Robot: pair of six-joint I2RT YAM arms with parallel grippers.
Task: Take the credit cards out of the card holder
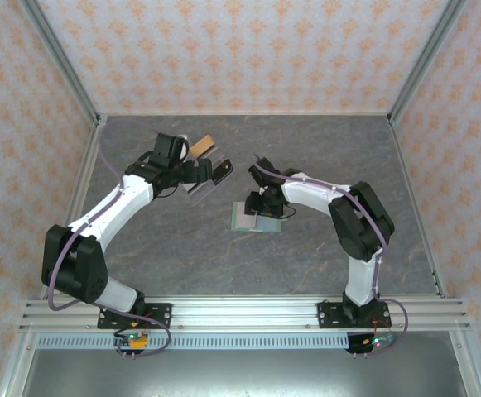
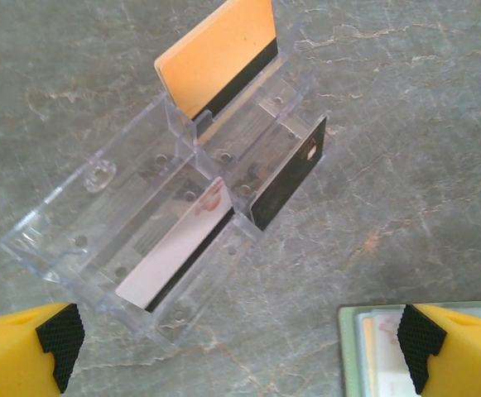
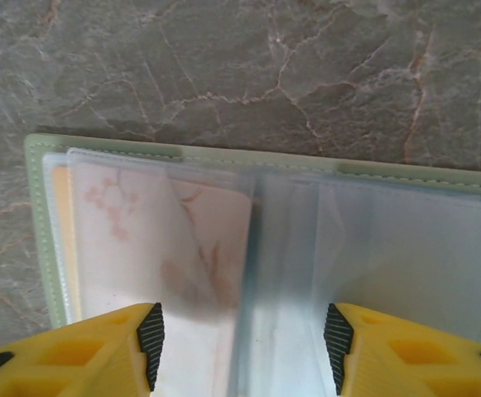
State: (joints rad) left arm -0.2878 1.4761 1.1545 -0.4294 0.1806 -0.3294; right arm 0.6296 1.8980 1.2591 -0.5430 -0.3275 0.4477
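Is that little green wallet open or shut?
Open. The card holder lies spread flat, its clear sleeves exposed, a card inside one.

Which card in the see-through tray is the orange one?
The orange card standing at the far end of the clear tray, with a dark stripe along its lower edge. The other two are a pale card and a black card.

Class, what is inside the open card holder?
Inside the card holder are clear sleeves. A pale pink-marked card sits left, an orange edge at its left. The right gripper covers the far middle part.
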